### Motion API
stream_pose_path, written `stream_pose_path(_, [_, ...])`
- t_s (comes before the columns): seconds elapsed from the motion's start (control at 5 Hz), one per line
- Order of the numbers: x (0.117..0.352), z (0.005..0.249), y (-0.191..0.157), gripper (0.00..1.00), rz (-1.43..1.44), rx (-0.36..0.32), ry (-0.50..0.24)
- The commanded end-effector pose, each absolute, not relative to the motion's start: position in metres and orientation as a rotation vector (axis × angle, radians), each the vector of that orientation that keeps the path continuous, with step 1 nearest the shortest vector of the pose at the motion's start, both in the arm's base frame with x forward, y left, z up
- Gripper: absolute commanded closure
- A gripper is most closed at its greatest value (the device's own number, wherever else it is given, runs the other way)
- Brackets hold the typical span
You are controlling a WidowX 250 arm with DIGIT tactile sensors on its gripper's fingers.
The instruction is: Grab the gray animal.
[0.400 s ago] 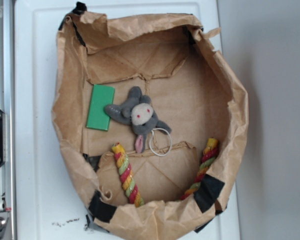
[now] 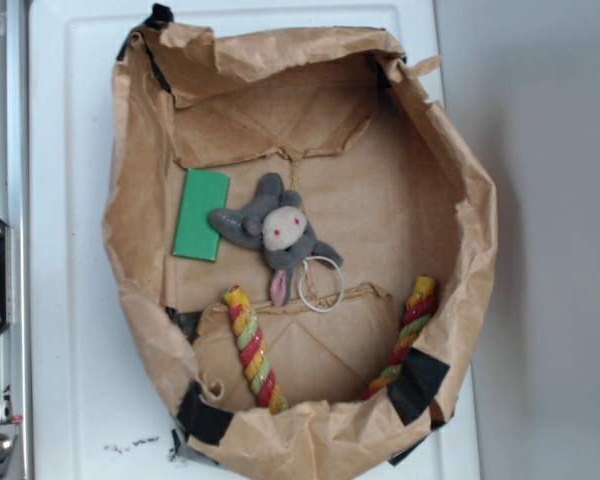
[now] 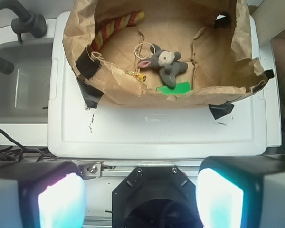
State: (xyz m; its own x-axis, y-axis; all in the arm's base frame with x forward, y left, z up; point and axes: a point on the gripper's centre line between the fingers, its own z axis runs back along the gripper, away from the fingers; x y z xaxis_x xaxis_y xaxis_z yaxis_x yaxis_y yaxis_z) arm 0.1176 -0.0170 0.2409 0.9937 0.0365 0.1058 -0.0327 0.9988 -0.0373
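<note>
The gray animal [image 2: 275,232] lies on the floor of a wide brown paper bag [image 2: 140,230], near the middle of the floor, and one of its limbs touches a green rectangle. It is a small plush toy with a cream face and two red eyes, gray limbs that spread out to the sides, and one long ear with pink lining. A thin white ring [image 2: 321,284] is attached to the animal and rests on the paper just beside the ear. The flat green rectangle [image 2: 201,214] is also in the bag, just beside the animal, on the side away from the ring. A twisted rope in red, yellow and green [image 2: 253,347] is in the bag too; one end of it is near the pink ear, and the other end [image 2: 407,335] comes up beyond the ring, close to the bag's wall. The rim of the bag is rolled down and held with pieces of black tape [image 2: 416,385]. The bag stands on a white tray-like surface [image 2: 70,200]. In the wrist view the gripper [image 3: 141,199] is well apart from the animal, outside the bag; its two fingers [image 3: 57,202] stand wide apart with nothing between them, and they touch nothing. A gray sink [image 3: 19,95] is beside the white surface in this view.
</note>
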Motion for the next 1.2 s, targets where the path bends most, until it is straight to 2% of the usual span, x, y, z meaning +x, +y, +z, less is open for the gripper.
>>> stream_pose_path(0.0, [0.119,0.244,-0.017,0.0,0.033,-0.037,-0.116])
stream_pose_path(0.2, [0.151,0.236,-0.027,0.0,0.043,-0.032,-0.121])
stream_pose_path(0.6, [0.198,0.229,-0.032,0.0,-0.093,-0.101,-0.146])
stream_pose_path(0.8, [0.232,0.221,-0.017,0.0,-0.339,-0.269,-0.189])
stream_pose_path(1.0, [0.253,0.211,0.004,0.0,-0.471,-0.285,-0.229])
